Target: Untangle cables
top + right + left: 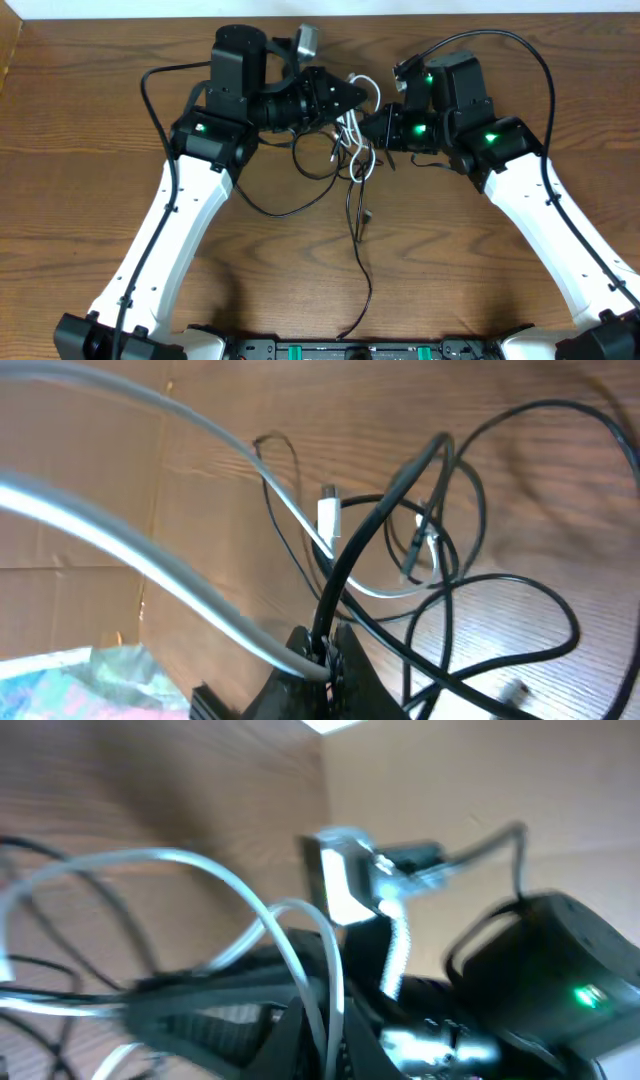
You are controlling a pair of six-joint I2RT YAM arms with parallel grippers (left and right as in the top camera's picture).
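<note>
Both arms angle inward over the far-middle tabletop (90, 150); the left end effector (352, 97) and right end effector (372, 126) each clench the cables (357, 158), a white-and-black tangle bunched between them.

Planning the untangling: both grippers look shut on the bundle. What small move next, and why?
Probably ease the right gripper slowly away from the left gripper: it pinches the white cable and a black cable together, and loops cross between them.
</note>
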